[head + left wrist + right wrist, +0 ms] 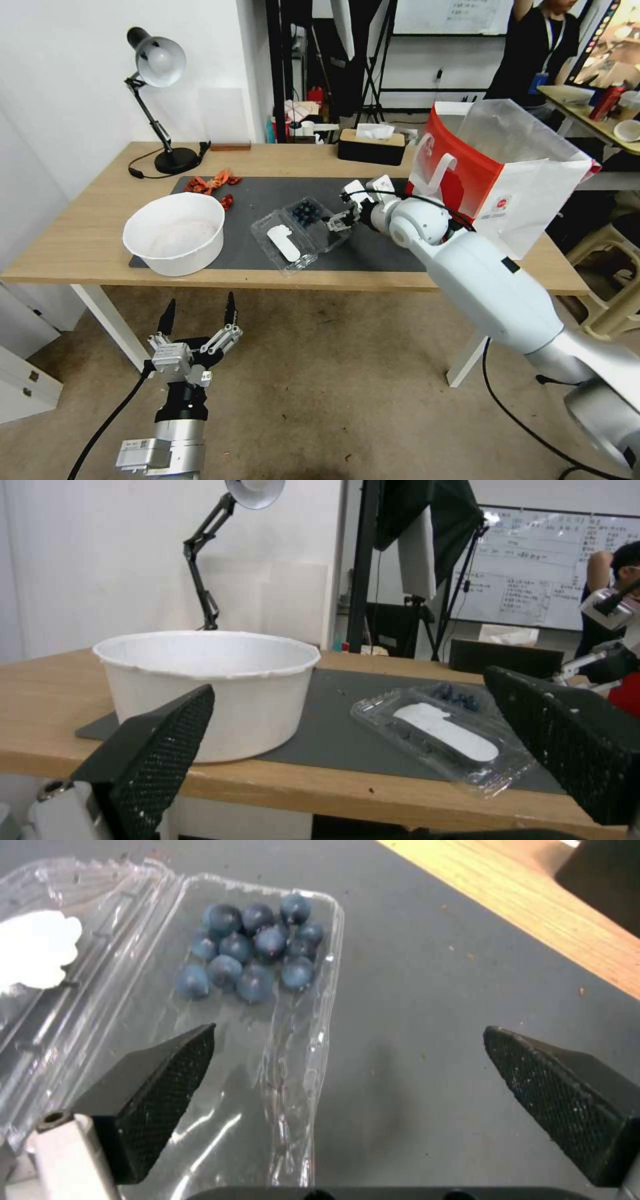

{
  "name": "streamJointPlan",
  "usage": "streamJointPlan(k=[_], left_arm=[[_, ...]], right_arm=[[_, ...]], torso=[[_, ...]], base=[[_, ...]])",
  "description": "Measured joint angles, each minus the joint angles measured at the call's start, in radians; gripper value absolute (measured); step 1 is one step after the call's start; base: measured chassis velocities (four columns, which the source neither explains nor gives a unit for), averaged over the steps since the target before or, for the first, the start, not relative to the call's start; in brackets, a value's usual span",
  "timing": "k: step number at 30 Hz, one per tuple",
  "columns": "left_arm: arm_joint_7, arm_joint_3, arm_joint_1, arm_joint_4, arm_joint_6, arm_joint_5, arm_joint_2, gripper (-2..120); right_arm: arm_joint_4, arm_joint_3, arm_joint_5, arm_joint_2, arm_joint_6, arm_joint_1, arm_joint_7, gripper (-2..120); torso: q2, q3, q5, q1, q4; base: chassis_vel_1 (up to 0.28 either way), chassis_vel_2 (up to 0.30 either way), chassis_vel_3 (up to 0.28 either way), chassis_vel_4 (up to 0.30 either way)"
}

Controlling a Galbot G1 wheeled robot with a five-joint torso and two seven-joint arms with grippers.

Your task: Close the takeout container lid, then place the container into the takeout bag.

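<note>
- Takeout container lies open on grey mat, lid flat, berries exposed.
- Right gripper at container's edge, fingers apart.
- Left gripper in front of table, fingers apart.
- Takeout bag stands right of container.

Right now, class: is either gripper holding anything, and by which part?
Nothing is held. The right gripper, jaws open, straddles the takeout container's edge; the left gripper is open in front of the table.
</note>
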Motion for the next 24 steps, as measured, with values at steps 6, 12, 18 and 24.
streamJointPlan(k=[6, 12, 18, 24], left_arm=[[-0.003, 0.002, -0.003, 0.004, -0.001, 0.0, -0.002, 100], [-0.01, 0.0, -0.006, 0.004, -0.001, -0.001, -0.001, 100], [-0.013, 0.001, -0.006, 0.004, -0.001, -0.001, -0.002, 100], [-0.015, 0.001, -0.009, 0.002, -0.001, -0.001, -0.002, 100]], right_arm=[[-0.012, -0.039, -0.008, -0.022, 0.001, 0.026, -0.038, 100], [-0.021, -0.071, -0.009, -0.029, 0.003, 0.041, -0.045, 100], [-0.047, -0.085, -0.014, -0.025, 0.003, 0.051, -0.053, 100], [-0.053, -0.095, -0.02, -0.033, 0.004, 0.058, -0.067, 100]], torso=[[0.0, 0.0, 0.0, 0.0, -0.0001], [0.0, 0.0, 0.0, 0.0, 0.0], [0.0, 0.0, -0.0001, 0.0, 0.0], [0.0, 0.0, -0.0001, 0.0, 0.0]], base=[[0.0, 0.0, 0.0, 0.0], [0.0, 0.0, 0.0, 0.0], [0.0, 0.0, 0.0, 0.0], [0.0, 0.0, 0.0, 0.0]])
